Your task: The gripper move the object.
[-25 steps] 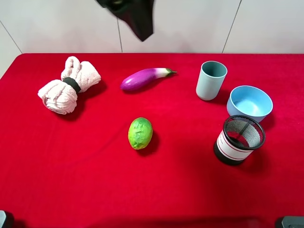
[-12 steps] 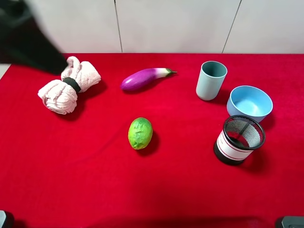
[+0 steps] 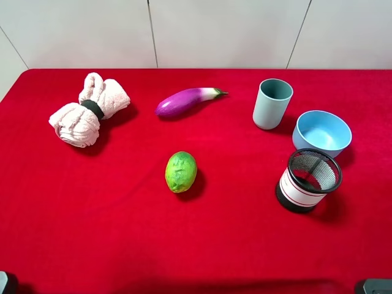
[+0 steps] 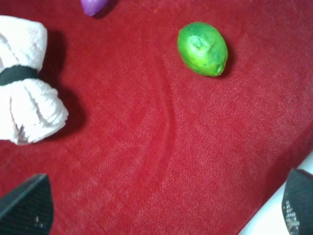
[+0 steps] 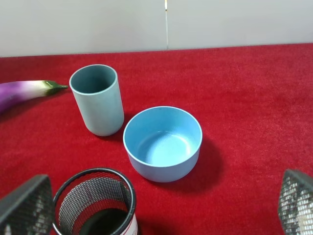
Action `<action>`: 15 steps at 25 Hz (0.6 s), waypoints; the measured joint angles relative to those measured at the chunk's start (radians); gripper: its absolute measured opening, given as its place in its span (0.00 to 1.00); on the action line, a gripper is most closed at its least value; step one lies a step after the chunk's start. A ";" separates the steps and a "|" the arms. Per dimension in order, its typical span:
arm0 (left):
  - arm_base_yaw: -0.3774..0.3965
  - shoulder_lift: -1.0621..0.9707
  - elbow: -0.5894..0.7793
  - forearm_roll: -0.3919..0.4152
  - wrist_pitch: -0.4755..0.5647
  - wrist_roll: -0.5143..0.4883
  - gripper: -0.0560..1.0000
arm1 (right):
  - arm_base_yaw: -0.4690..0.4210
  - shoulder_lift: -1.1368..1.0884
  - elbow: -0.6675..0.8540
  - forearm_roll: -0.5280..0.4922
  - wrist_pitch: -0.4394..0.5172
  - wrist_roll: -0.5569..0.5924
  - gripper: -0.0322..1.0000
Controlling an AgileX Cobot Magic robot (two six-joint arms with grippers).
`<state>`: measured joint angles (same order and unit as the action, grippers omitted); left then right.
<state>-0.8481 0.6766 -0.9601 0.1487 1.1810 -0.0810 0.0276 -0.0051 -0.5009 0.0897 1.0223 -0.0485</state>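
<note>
The pale blue-green tumbler cup (image 3: 272, 103) stands upright on the red cloth at the back right, and also shows in the right wrist view (image 5: 97, 99). My right gripper (image 5: 160, 205) is open and empty, its dark mesh-patterned fingertips (image 5: 24, 205) wide apart, well short of the cup. My left gripper (image 4: 161, 210) is open and empty above the cloth on the left side, near the lime (image 4: 202, 48). Neither gripper shows in the exterior high view.
A light-blue bowl (image 3: 321, 133) sits right of the cup and a black mesh cup with a white band (image 3: 307, 180) in front of the bowl. A purple eggplant (image 3: 184, 101), the lime (image 3: 180, 171) and a rolled pink towel (image 3: 89, 109) lie to the left.
In the exterior high view a black arm was at the top centre, swung to the upper left, and has now left the view. The objects have not moved.
</note>
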 joint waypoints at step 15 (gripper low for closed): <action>0.522 -0.355 0.327 -0.045 -0.079 -0.017 0.93 | 0.000 0.000 0.000 0.000 0.000 0.000 0.70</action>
<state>-0.3266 0.3216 -0.6329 0.1037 1.1018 -0.0985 0.0276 -0.0051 -0.5009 0.0897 1.0223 -0.0485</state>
